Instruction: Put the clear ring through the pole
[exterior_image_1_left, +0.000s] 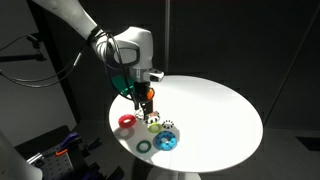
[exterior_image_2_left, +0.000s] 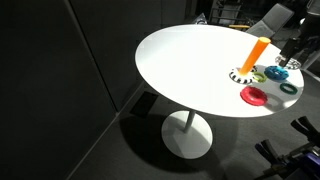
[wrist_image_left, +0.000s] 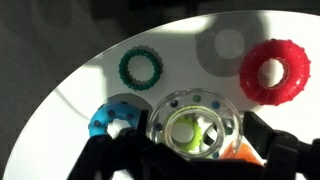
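Observation:
In the wrist view the clear ring (wrist_image_left: 193, 125), see-through with dark specks round its rim, sits between my gripper's (wrist_image_left: 190, 160) two dark fingers, which press on its left and right sides. A thin yellow-green ring (wrist_image_left: 190, 132) shows through its hole. A blurred orange patch of the pole (wrist_image_left: 240, 155) lies just beside the ring. In an exterior view my gripper (exterior_image_1_left: 145, 100) hangs a little above the table, with the pole (exterior_image_1_left: 150, 96) right by it. The pole (exterior_image_2_left: 258, 55) also shows as an orange peg on a pale speckled base.
On the round white table (exterior_image_1_left: 220, 110) lie a red ring (exterior_image_1_left: 127, 122), a blue toothed ring (exterior_image_1_left: 167, 141) and a dark green ring (exterior_image_1_left: 144, 146), all near the front edge. They also show in the wrist view: red (wrist_image_left: 275, 70), blue (wrist_image_left: 115, 115), dark green (wrist_image_left: 140, 68).

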